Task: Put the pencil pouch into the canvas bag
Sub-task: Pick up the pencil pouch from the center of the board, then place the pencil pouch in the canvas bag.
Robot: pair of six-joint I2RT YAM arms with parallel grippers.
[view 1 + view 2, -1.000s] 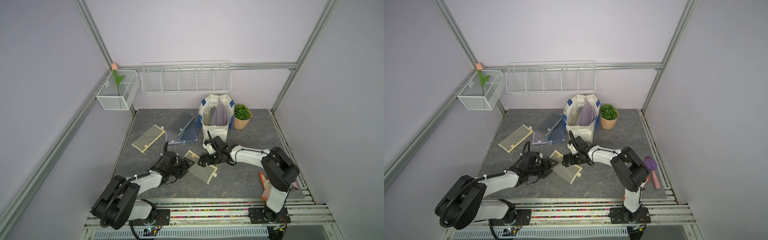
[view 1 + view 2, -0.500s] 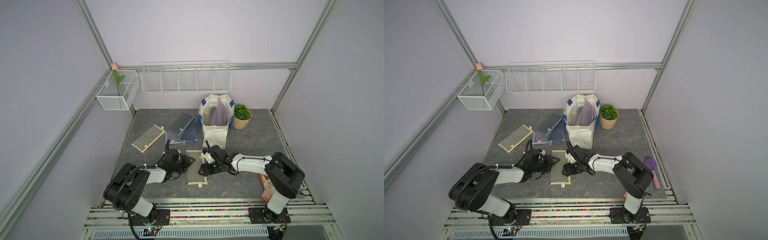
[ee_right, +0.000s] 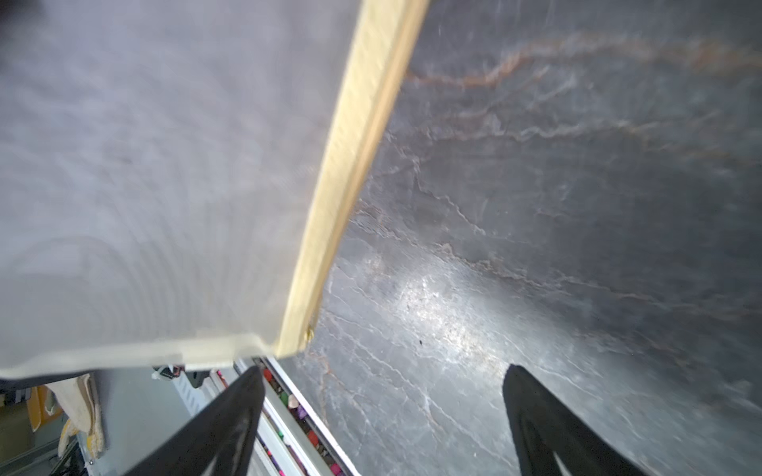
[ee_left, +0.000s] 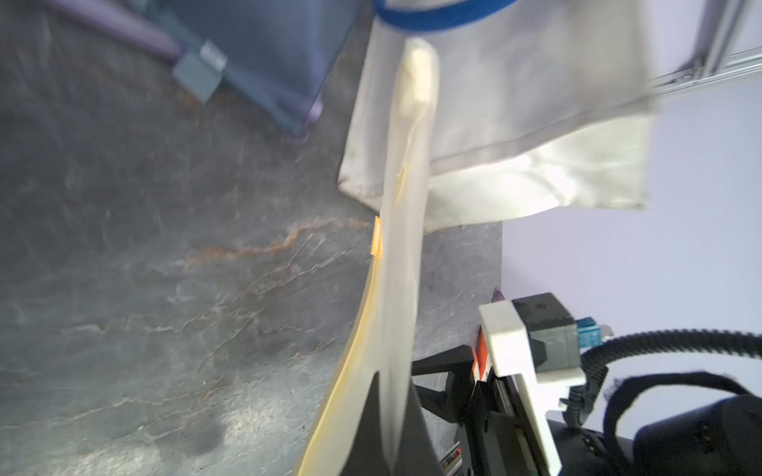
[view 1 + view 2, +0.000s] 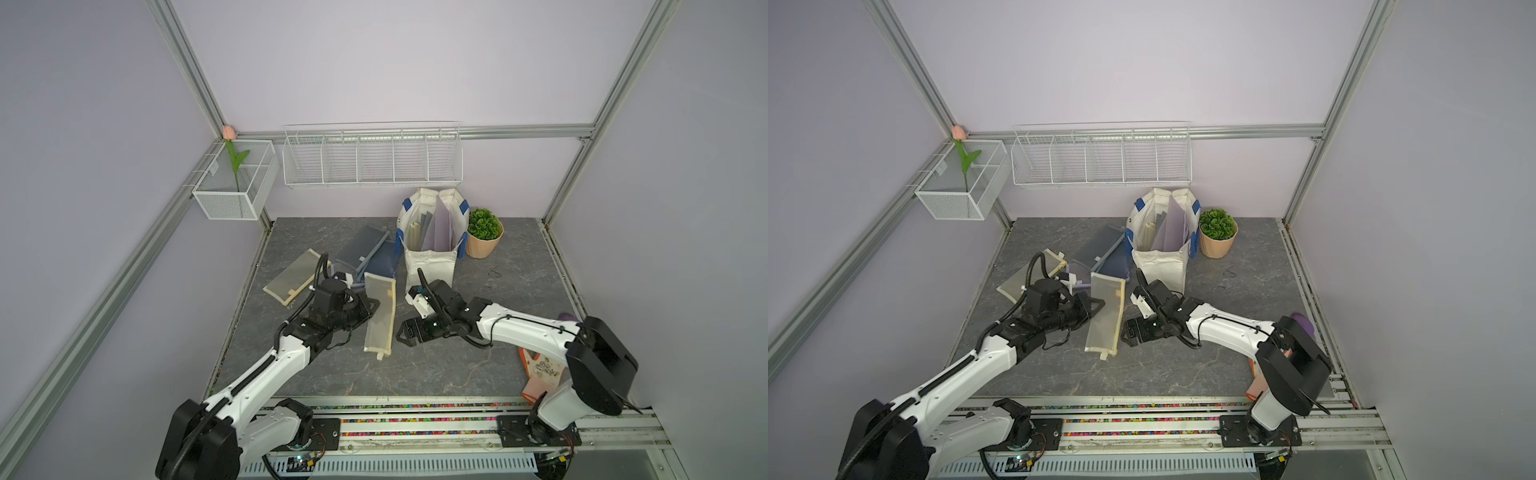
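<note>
Nearest us, at the front rail (image 5: 415,419), both white arms reach out over the dark grey marbled counter (image 5: 436,370). A little farther in, we see the left claw (image 5: 374,305) closed tight on the pencil pouch (image 5: 380,316), a flat beige mesh pouch with cream trim, gripping it at its long left edge. From the left wrist view the pencil pouch (image 4: 402,247) shows edge-on, pinched between the black fingers (image 4: 373,416). Its long side runs away from us, and in the right wrist view its near corner seems raised off the counter (image 3: 536,206).

Just beside its right edge sits the right claw (image 5: 405,334), jaws spread wide and holding nothing. We see its fingertips (image 3: 243,395) well apart and short of the mesh.

Behind the left claw a second beige mesh pouch (image 5: 291,278) lies flat, with dark blue-grey pouches (image 5: 365,245) overlapping beside it.

Farther back stands the canvas bag (image 5: 430,266), a boxy off-white tote with blue strap handles, upright and open, with several flat sleeves standing inside. The pencil pouch is outside it, near its front wall. Just beside the bag on its right is a green plant in a peach pot (image 5: 484,235).

On the back wall hangs a long white wire basket (image 5: 372,160), and in the corner a white mesh box (image 5: 232,195) holds a pink tulip (image 5: 228,133).
</note>
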